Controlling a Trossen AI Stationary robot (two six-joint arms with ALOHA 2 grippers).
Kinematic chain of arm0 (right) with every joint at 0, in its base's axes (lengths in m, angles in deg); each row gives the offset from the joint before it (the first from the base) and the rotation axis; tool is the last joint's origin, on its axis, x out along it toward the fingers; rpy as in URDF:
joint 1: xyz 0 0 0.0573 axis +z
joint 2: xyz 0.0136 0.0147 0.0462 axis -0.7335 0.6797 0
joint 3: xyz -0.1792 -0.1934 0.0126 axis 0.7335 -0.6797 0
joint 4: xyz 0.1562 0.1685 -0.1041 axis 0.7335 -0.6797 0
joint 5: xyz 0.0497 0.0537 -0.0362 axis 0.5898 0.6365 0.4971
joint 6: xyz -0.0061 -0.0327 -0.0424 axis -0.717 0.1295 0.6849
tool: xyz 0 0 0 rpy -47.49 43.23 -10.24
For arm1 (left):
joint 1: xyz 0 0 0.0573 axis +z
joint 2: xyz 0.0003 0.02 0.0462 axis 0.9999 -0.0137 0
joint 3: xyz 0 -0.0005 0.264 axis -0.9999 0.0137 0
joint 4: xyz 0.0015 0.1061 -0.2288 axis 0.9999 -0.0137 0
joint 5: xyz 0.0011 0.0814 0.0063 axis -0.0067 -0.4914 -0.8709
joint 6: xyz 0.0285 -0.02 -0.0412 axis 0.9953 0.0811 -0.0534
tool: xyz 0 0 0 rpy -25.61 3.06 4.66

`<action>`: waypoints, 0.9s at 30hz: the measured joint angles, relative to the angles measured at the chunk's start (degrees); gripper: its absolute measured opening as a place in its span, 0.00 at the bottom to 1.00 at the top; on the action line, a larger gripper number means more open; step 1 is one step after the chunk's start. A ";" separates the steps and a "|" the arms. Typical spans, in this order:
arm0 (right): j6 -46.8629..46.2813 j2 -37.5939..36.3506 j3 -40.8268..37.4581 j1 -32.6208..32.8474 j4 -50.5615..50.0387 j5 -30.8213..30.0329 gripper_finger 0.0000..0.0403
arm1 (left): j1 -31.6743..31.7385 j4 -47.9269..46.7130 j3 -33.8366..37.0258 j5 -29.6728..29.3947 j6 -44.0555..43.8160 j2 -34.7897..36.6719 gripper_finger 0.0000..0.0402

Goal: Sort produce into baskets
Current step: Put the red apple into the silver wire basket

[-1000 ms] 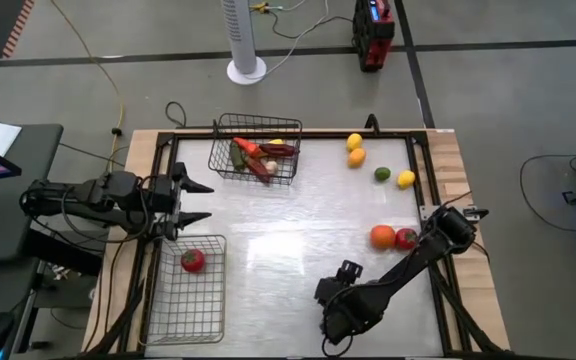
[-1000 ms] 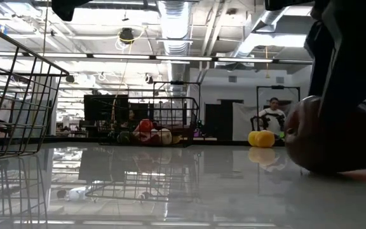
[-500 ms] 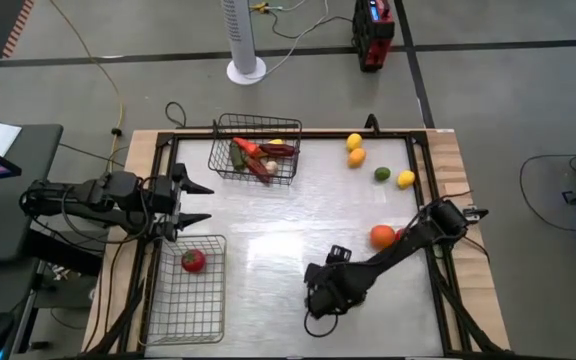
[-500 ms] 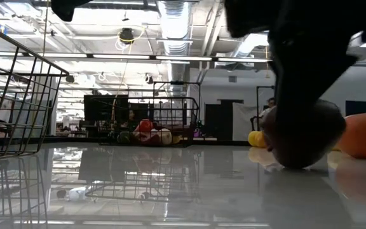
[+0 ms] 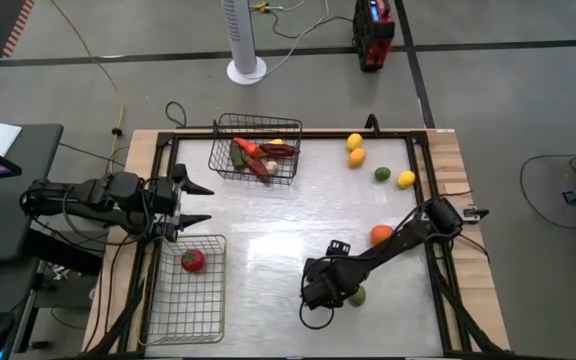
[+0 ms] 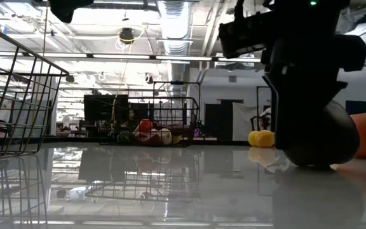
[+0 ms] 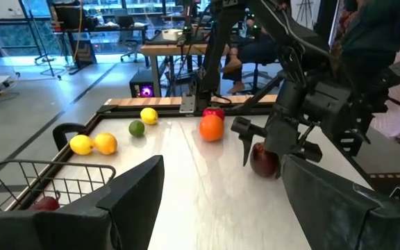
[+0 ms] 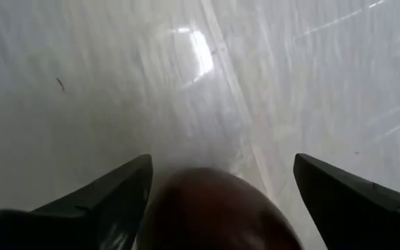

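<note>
Left arm parked at the left edge of the high view; left gripper [image 5: 194, 203] pointing toward the table centre, its two fingers spread, nothing between them.

Lower left: dark wire-mesh rectangular basket [image 5: 156, 318] holding a single red tomato [image 5: 193, 260].

Upper middle: second dark wire-mesh basket [image 5: 220, 131] against the table's far rim, holding mixed produce: an orange carrot [image 5: 247, 148], a dark red piece and a pale piece, too small to name.

Lower centre-right: right gripper [image 5: 320, 292] low over the white tabletop [image 5: 268, 225], fingers spread wide and pinching nothing. A round reddish-brown and green fruit [image 5: 356, 295] lies on the table at the fingertips; in the right wrist view it sits between the two spread fingers [image 8: 110, 194]. Whether they touch it cannot be told.

Right: an orange fruit [image 5: 381, 234] beside the right arm's forearm. Upper right: yellow lemon [image 5: 354, 141], a second orange fruit [image 5: 357, 157], green lime [image 5: 382, 173], second yellow lemon [image 5: 406, 179], loose on the table.
</note>
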 joint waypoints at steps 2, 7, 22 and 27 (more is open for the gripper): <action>0.00 0.01 0.01 0.02 -0.14 0.11 0.93 | 0.02 -0.04 0.00 0.00 -0.02 0.00 0.69; -0.34 0.02 1.63 0.06 -1.34 -0.30 0.94 | 0.00 0.00 0.00 0.00 0.00 -0.02 0.69; -10.63 -0.50 8.82 1.56 -8.00 -1.49 0.99 | 0.00 -0.27 0.00 3.57 -0.81 0.00 0.69; -15.52 -0.54 8.25 3.93 -12.68 -1.73 0.99 | 0.00 -0.50 0.00 3.58 -0.55 0.00 0.69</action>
